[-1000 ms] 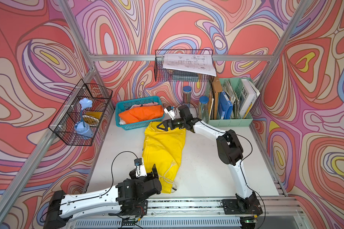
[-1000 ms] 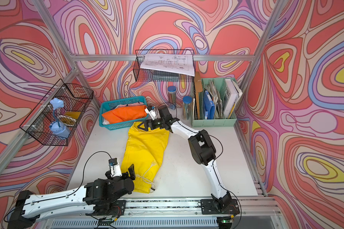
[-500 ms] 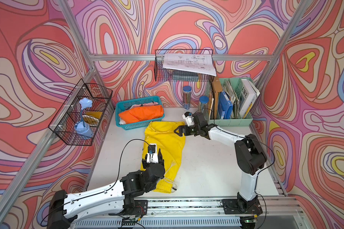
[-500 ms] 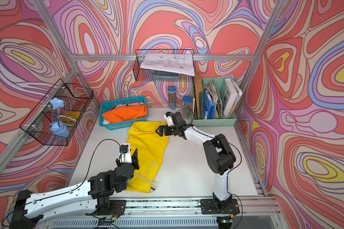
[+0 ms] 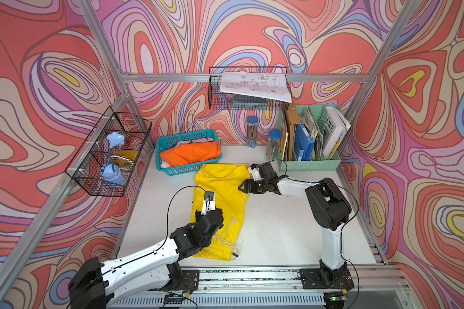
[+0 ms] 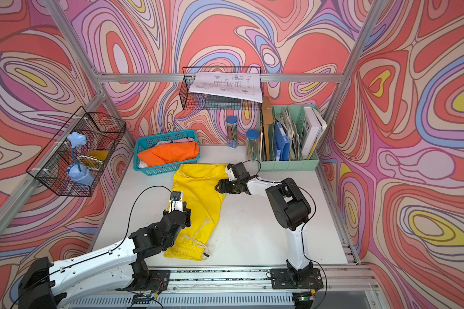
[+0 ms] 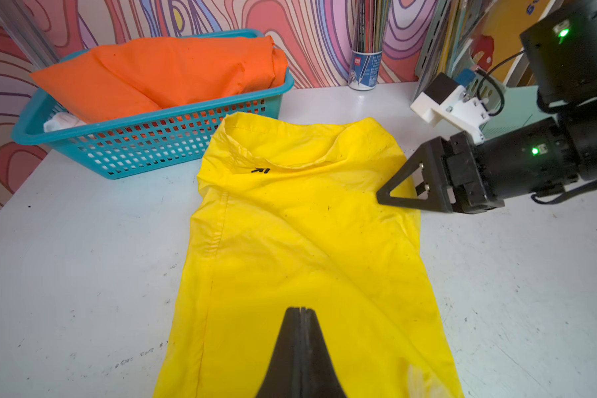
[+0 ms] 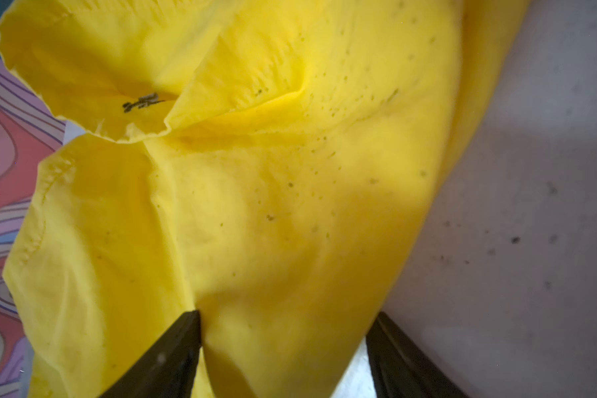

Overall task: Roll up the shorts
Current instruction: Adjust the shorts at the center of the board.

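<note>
Jaws first: your L jaws are pressed fully together, w/ only a hairline seam btwn the two black wedge tips in the L wrist view. They hover well above the mid-length of the shorts (image 7: 290,224). You can't tell whether any cloth is nipped: the tips point away from the cam & hide what's under them. In both top views the wrist cam block (image 5: 209,199) covers those tips altogether.

Your R jaws stand apart, astride the shorts' R-hand edge near the far end. In the R wrist view yellow cloth fills the gap, one tip at a crease, the other over bare worktop (image 8: 531,172). Nothing is clamped yet. That view is blurry, so contact is hard to call. Seen from the L wrist, the lower triangular tip looks to touch the fabric.

Shorts lie flat & lengthwise on the white, scuffed worktop btwn the arms. Fabric is thin, smooth, slightly glossy yellow w/ fine dark specks. The gathered waistband (image 5: 212,251) is at the near end w/ a pale drawcord (image 5: 227,239). The hems are at the far end, just short of a teal lattice basket (image 5: 172,171). A small dark logo (image 7: 260,170) shows inside a gaping hem, unreadable. Your L arm (image 5: 145,262) covers the shorts' near L corner. An orange folded garment (image 5: 193,153) heaps in the basket, pale cloth beneath it mostly hidden.
</note>
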You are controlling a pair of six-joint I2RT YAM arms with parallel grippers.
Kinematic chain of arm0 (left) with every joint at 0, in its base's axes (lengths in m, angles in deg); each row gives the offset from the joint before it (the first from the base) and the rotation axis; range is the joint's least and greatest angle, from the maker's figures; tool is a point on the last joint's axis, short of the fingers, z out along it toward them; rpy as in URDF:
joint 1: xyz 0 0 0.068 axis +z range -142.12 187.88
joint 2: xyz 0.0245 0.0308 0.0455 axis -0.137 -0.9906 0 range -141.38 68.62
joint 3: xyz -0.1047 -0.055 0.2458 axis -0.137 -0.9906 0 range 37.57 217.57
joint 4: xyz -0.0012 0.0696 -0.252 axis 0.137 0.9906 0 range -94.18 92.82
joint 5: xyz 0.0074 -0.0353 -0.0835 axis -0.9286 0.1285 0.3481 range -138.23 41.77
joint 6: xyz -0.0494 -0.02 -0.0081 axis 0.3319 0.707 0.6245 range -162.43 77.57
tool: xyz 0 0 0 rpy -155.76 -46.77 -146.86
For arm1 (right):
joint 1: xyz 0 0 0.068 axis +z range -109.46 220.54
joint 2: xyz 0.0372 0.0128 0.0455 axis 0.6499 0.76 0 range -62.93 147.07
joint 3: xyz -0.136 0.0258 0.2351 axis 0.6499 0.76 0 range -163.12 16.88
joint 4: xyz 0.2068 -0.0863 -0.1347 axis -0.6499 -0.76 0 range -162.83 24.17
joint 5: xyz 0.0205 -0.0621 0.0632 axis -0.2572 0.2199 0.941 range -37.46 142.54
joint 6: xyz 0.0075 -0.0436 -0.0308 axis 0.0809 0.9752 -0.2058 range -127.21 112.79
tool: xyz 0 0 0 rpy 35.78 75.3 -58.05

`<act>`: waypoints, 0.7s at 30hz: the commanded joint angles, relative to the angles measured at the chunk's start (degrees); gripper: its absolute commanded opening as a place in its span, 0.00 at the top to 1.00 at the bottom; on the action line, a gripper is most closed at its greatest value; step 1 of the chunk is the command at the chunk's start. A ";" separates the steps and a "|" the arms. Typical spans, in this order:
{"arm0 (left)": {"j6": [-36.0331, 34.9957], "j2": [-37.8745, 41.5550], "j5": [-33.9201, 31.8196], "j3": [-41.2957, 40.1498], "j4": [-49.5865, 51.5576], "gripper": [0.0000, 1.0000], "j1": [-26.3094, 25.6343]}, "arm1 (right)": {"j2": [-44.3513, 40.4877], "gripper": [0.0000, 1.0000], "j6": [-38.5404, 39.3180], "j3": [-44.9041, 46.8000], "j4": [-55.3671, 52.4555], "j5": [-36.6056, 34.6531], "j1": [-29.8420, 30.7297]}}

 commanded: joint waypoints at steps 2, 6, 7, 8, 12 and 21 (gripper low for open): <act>1.46 -1.12 4.50 -0.57 -0.57 1.00 1.57 | 1.22 0.54 -1.80 0.45 1.47 1.21 0.25; 0.65 -3.14 9.03 -0.30 -2.10 1.00 2.88 | -1.05 1.00 -1.98 3.20 1.97 -0.04 -4.18; 0.10 -3.95 11.52 -0.15 -2.96 1.00 3.39 | -1.61 1.00 -1.38 3.57 1.57 -0.31 -5.55; -0.96 -5.08 15.35 0.11 -4.24 1.00 3.87 | -2.19 1.00 -0.38 3.84 0.96 -0.43 -7.02; -5.17 -11.77 25.78 4.65 -6.11 1.00 4.20 | -3.14 1.00 5.79 1.79 -3.85 -2.27 -11.82; -6.98 -29.87 32.39 15.84 -2.78 1.00 4.17 | 0.76 0.52 17.36 -10.88 -14.65 -8.01 -15.26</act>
